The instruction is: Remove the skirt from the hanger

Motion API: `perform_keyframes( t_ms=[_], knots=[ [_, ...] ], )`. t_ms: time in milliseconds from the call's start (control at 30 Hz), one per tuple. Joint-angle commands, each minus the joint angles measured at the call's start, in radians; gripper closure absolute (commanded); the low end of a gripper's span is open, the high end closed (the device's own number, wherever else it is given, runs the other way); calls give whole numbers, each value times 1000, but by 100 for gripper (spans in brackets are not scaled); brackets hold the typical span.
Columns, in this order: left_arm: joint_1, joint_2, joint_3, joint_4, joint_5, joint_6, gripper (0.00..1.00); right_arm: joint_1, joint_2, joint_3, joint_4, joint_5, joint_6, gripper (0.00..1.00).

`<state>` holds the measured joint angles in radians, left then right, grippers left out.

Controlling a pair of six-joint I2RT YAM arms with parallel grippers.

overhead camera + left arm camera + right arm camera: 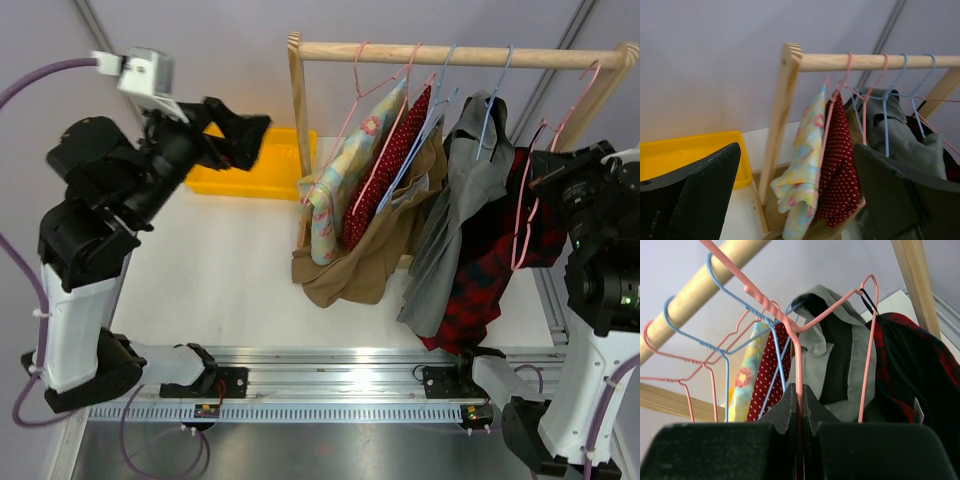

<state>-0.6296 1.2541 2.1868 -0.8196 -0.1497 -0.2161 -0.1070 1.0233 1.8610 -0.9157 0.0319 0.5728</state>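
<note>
My right gripper [799, 410] is clenched on the thin wire of a pink hanger [798, 365]. The fingers are pressed flat together with the wire running up between them toward the wooden rail [440, 52]. That hanger hooks on at the rail's right end. What I take to be the skirt, a red-and-black plaid cloth [490, 275], hangs from the hanger's far shoulder, where a small black loop or clip seems to catch the wire's corner. I can't make out exactly how it fastens.

From the pincer the skirt lies just beside and below, on the side toward the rail's left post. Its long axis drops straight down from the rail, and its hem reaches lowest of all the clothes there. In my judgement the coming move depends on that drop. The cloth has to slide off the shoulder along the wire, and the right arm is plainly the nearer one.

My left gripper [250, 138] is released, its fingers wide apart, and is held well apart from the skirt, out past the rail's left post near a yellow bin [255, 172].

The hangers are slick bent wire, pink and blue, and crowd each other on the rail. The plaid looks soft and limp. Touching it toward the left post is a grey garment [470, 190] of heavier weave, so I expect snagging there.
</note>
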Motion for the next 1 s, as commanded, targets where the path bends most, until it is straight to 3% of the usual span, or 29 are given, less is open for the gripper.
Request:
perform_keyframes(
  t_ms=[0, 67, 100, 200, 267, 400, 700, 833, 967],
  knots=[
    [-296, 56, -13, -63, -284, 70, 1, 0, -71, -63, 35, -26, -31, 100],
    [-433, 39, -93, 37, -359, 98, 1, -2, -117, -92, 25, -17, -48, 100],
    [-578, 21, -196, 137, -379, 116, 1, -2, -140, -111, 9, -17, -53, 100],
    [-852, 57, -294, 272, -468, 205, 1, -2, -166, -117, -23, -17, -60, 100],
    [-950, 120, -297, 329, -548, 230, 1, 0, -190, -111, -34, -10, -65, 100],
    [-1106, 231, -317, 448, -565, 221, 1, 0, -207, -57, -84, -26, -56, 100],
    [-1119, 254, -570, 801, -465, 248, 1, -2, -276, -33, -133, -239, 68, 100],
    [-1089, 292, -607, 887, -432, 236, 1, -2, -275, 36, -169, -296, 91, 100],
    [-1032, 327, -630, 934, -294, 179, 1, -2, -273, 105, -195, -303, 88, 100]
  ],
)
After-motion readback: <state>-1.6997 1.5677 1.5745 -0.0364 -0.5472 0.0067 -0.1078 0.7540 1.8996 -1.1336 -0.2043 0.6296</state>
